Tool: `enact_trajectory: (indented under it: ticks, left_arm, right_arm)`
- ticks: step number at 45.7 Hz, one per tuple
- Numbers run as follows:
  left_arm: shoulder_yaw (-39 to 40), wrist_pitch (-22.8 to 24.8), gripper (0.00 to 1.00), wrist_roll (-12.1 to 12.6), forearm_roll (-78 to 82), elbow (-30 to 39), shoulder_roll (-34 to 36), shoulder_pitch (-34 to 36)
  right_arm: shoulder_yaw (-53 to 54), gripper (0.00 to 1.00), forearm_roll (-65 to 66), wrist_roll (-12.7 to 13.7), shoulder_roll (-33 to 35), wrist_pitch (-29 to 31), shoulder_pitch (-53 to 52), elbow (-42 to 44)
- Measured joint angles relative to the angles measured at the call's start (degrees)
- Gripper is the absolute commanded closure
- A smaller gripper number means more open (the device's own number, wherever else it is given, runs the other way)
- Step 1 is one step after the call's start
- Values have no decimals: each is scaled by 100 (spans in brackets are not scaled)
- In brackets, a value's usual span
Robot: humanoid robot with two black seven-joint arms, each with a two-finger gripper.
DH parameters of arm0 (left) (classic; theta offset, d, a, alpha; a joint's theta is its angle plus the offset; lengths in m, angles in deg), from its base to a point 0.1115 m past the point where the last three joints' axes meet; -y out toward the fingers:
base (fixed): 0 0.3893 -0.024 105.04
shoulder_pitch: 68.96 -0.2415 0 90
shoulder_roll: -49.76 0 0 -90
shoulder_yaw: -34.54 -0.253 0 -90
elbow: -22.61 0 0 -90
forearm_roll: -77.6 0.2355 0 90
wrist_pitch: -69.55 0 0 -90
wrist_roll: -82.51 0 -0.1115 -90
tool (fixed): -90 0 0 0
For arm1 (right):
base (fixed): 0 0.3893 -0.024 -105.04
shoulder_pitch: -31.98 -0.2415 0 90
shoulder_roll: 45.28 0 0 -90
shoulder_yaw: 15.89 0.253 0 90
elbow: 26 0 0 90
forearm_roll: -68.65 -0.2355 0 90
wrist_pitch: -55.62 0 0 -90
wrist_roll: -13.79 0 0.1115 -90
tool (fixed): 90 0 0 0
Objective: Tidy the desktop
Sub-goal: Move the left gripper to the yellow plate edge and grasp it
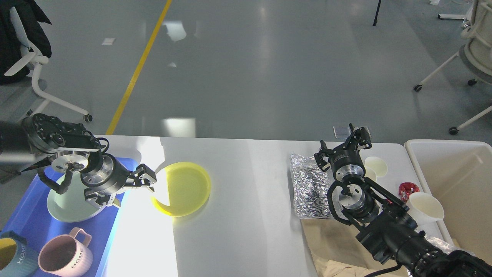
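Note:
The desktop (pixel 250 223) is a wide white-grey table. A yellow plate (pixel 186 188) lies on it left of the middle, partly in a bright patch of light. My left gripper (pixel 134 191) is open and empty, low over the right edge of the blue tray (pixel 27 223), just left of the yellow plate. My right gripper (pixel 342 145) is open and empty, held above the table's far right part, beside a crumpled silver foil bag (pixel 309 186).
The blue tray holds a pale green plate (pixel 63 206), a pink mug (pixel 63 256) and a blue mug (pixel 11 254). White cups (pixel 424 207) and a red wrapper (pixel 408 189) lie at the right, brown paper (pixel 330 242) at the front. A beige bin (pixel 457 181) stands right of the table.

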Motion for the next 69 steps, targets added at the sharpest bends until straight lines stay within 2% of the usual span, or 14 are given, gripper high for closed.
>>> enact_trajectory:
  ticks: [5, 14, 21, 27, 34, 43, 53, 63, 69]
  left_arm:
    - [115, -712, 4, 32, -92, -2, -147, -414]
    - [340, -1503, 5, 78, -120, -27, -378, -934]
    - [709, -2427, 7, 95, -129, -142, -475, -1365]
    - [953, -2826, 7, 96, -130, -344, -588, -1625]
    - [1153, -2907, 18, 84, -121, -422, -637, -1785]
    - [1179, -2914, 23, 33, -121, -735, -788, -2035]
    - [1365, -2897, 45, 39, -121, -844, -844, -2135]
    - [1383, -2879, 52, 48, -121, -845, -844, -2137]
    - [1385, -2847, 61, 66, -121, -840, -839, -2101]
  right_arm:
    - [0, 0, 0, -1, 0, 0, 0, 0]
    - [0, 0, 0, -2, 0, 0, 0, 0]
    - [0, 0, 0, -2, 0, 0, 0, 0]
    - [0, 0, 0, -2, 0, 0, 0, 0]
    - [0, 0, 0, -2, 0, 0, 0, 0]
    - [0, 0, 1, -2, 0, 0, 0, -1]
    - [0, 0, 1, -2, 0, 0, 0, -8]
    - [0, 0, 1, -2, 0, 0, 0, -9]
    - [0, 0, 2, -2, 0, 0, 0, -9]
